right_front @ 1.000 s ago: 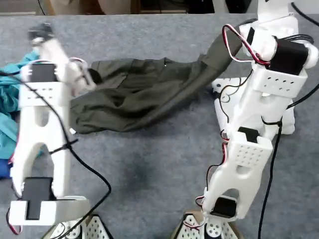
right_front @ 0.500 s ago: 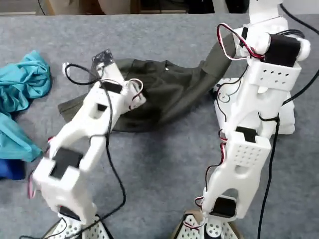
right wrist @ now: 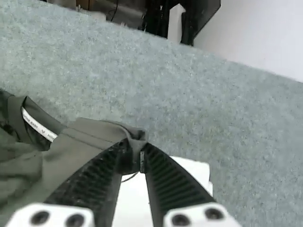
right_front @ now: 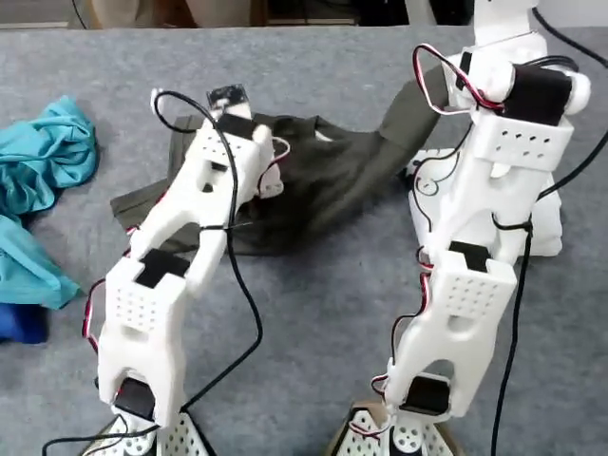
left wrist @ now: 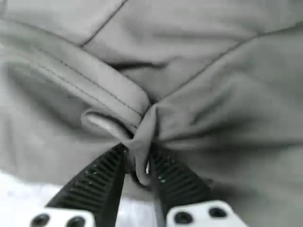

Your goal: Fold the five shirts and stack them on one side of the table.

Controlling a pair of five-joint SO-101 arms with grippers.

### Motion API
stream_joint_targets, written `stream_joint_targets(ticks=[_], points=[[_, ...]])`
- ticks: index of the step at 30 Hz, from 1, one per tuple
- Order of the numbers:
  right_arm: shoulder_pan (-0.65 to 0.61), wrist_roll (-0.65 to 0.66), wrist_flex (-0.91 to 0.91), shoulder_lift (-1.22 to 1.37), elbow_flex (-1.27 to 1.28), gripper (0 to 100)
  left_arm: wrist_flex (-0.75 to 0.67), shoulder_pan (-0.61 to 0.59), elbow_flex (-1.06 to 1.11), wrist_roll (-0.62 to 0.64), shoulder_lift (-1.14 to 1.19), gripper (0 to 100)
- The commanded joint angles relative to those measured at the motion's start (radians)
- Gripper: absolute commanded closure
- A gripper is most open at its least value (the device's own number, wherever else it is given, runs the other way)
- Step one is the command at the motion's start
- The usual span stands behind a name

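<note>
Olive shirt [right_front: 328, 185] lies crumpled on the grey desk [right_front: 313, 313], spread between my two claws, and both of them grip it. My left claw [left wrist: 137, 158] is closed on a pinch of the cloth: in the left wrist view a folded, stitched hem bunches up right at the tips, and a small loop of fabric sits squeezed between the ribbed black fingers [left wrist: 102, 177]. From the high view I see that arm stretched over the shirt's near edge, with the claw down on the cloth beside the collar opening.

My right claw [right wrist: 134, 149] is clamped on another edge of the same shirt. In the right wrist view a thin fold of olive cloth [right wrist: 85, 137] is held at the very tips, and the collar with its white label strip [right wrist: 35, 125] lies just beside the claw. From above, that end of the shirt is lifted off the desk, rising in a taut band from the main heap up to the right arm, while the rest sags in folds toward my left claw.

A heap of teal shirts [right_front: 43, 180] sits well apart from my left claw, on the side away from the right claw, at the desk's edge. Touching that heap, nearer the arm's base, I can see a bit of darker blue cloth [right_front: 19, 323].
</note>
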Motion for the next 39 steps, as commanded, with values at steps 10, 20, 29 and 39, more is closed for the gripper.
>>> stream_joint_targets(ticks=[10, 20, 29, 39], points=[[-0.016, 0.011, 0.014, -0.058, 0.154, 99.6, -0.037, 0.328, 0.413, -0.04, -0.415, 98], [-0.024, 0.006, -0.031, -0.056, 0.271, 99.6, -0.295, 0.552, 0.922, -0.189, -0.808, 98], [-0.025, 0.006, -0.029, -0.056, 0.277, 99.6, -0.083, 0.126, 0.862, -0.196, -1.142, 68], [-0.061, -0.018, -0.023, -0.056, 0.28, 99.6, -0.262, -0.14, 0.887, -0.143, -1.102, 74]])
